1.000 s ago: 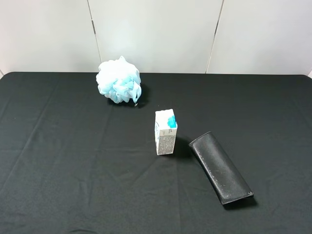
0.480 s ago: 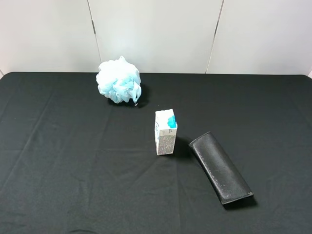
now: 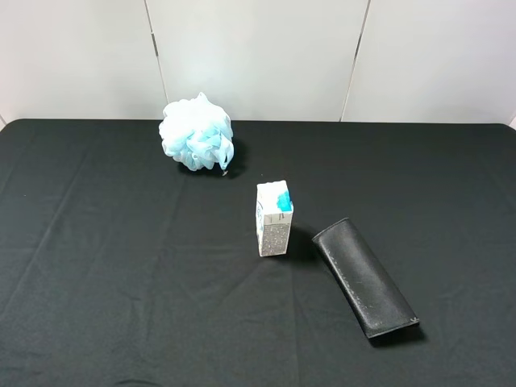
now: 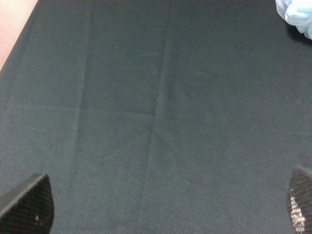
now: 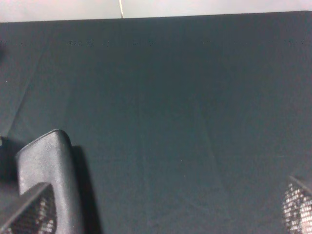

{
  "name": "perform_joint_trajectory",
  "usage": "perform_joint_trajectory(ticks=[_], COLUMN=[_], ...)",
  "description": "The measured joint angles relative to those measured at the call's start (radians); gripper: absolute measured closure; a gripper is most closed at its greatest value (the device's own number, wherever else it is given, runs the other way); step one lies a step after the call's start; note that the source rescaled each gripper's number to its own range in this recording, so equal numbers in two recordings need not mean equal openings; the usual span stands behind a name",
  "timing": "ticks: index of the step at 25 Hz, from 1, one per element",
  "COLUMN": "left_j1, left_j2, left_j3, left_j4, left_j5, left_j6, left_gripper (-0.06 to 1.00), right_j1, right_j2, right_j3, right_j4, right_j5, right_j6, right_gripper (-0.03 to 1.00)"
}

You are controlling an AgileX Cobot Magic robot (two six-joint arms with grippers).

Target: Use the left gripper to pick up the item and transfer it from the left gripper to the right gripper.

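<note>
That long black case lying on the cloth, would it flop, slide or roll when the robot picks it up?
The black case keeps a firm, rounded-edged shape, so it probably stays stiff. Its matte, leather-like surface likely gives decent grip. Lying flat on the black cloth, it seems unlikely to roll.

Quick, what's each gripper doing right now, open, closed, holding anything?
Left gripper: open, holding nothing, above bare black cloth.
Right gripper: open, holding nothing; the long flat black case lies by one finger.
</note>
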Motion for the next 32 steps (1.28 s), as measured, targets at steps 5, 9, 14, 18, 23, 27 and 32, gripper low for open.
perform_joint_trajectory(ticks=[5, 9, 14, 18, 23, 27, 32], left_j1=[0.000, 0.000, 0.000, 0.000, 0.000, 0.000, 0.000], left_j2=[0.000, 0.000, 0.000, 0.000, 0.000, 0.000, 0.000], left_j3=[0.000, 0.000, 0.000, 0.000, 0.000, 0.000, 0.000], left_j4=[0.000, 0.000, 0.000, 0.000, 0.000, 0.000, 0.000], left_j5=[0.000, 0.000, 0.000, 0.000, 0.000, 0.000, 0.000], left_j6=[0.000, 0.000, 0.000, 0.000, 0.000, 0.000, 0.000], left_gripper=[0.01, 0.01, 0.01, 0.01, 0.01, 0.01, 0.01], right_j1=[0.000, 0.000, 0.000, 0.000, 0.000, 0.000, 0.000], right_j2=[0.000, 0.000, 0.000, 0.000, 0.000, 0.000, 0.000], right_j3=[0.000, 0.000, 0.000, 0.000, 0.000, 0.000, 0.000], right_j4=[0.000, 0.000, 0.000, 0.000, 0.000, 0.000, -0.001], right_j5=[0.000, 0.000, 0.000, 0.000, 0.000, 0.000, -0.001], right_j6=[0.000, 0.000, 0.000, 0.000, 0.000, 0.000, 0.000], right_gripper=[-0.03, -0.03, -0.03, -0.03, -0.03, -0.03, -0.03])
